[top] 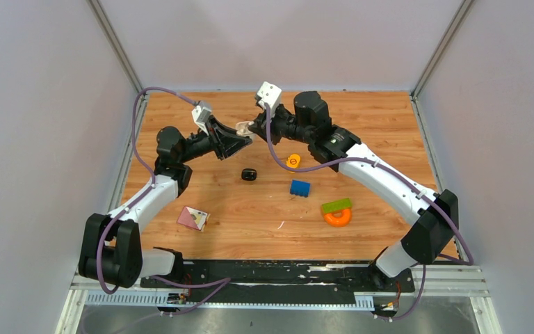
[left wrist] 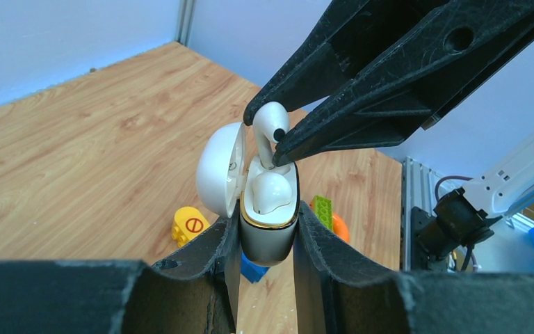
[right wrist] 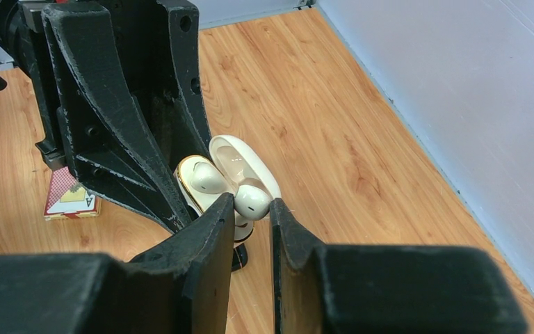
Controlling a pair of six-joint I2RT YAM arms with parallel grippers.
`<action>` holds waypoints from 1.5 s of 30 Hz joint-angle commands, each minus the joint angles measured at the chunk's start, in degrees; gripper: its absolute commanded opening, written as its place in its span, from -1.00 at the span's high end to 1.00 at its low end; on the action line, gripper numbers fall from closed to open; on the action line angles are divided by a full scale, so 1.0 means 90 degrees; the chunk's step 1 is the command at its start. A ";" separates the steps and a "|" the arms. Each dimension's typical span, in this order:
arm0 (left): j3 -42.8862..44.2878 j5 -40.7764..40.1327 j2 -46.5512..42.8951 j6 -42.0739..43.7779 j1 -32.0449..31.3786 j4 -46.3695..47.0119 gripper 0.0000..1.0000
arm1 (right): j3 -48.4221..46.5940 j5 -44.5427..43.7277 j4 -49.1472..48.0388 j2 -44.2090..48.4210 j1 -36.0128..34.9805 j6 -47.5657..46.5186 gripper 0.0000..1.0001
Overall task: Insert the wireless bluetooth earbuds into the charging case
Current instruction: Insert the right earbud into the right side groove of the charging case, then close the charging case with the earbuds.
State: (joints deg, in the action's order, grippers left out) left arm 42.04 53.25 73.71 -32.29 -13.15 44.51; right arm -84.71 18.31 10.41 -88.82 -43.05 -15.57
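left gripper (top: 245, 138): we see it clamped narrow on the lower body of the white charging case (left wrist: 268, 243), one finger on each side, with the case lifted clear of the table (top: 382, 118).
charging case: upright between those fingers, with a gold rim at the mouth and its lid (left wrist: 219, 167) swung open to one side.
right gripper (right wrist: 250, 207): pinched almost closed on a white earbud (left wrist: 270, 120); it meets the left gripper tip to tip over the far middle of the table.
white earbud: head up and stem down, its lower end at the mouth of the case; we cannot tell how deep it sits.
second white earbud (left wrist: 270, 191): we see it seated in the case, just beside the held one.
on the table: a small black case (top: 249, 175) near the middle, a yellow piece (top: 293, 161) with a red sign, a blue block (top: 300, 188), a green block (top: 336, 206) touching an orange ring (top: 337, 218), and a playing card (top: 193, 218) nearer the left arm.
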 commanded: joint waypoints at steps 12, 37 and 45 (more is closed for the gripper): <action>0.0066 -0.0310 -0.0177 -0.0053 -0.0024 0.0450 0.95 | -0.0025 -0.0092 0.0013 0.0065 -0.0111 0.0022 0.37; -0.0073 -0.0114 -0.0164 0.0002 -0.0024 0.0653 0.95 | -0.1151 0.1569 0.0919 -0.0011 0.0924 0.1580 -0.17; -0.0203 0.0394 -0.0086 0.0259 -0.0042 0.0885 0.97 | -0.1704 0.4713 0.2348 -0.0746 0.1606 0.0452 -0.26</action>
State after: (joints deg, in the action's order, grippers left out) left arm 40.58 52.88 73.71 -32.03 -13.17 48.58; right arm -97.47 39.48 21.61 -90.89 -30.30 -4.60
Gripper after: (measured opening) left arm 0.354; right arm 0.624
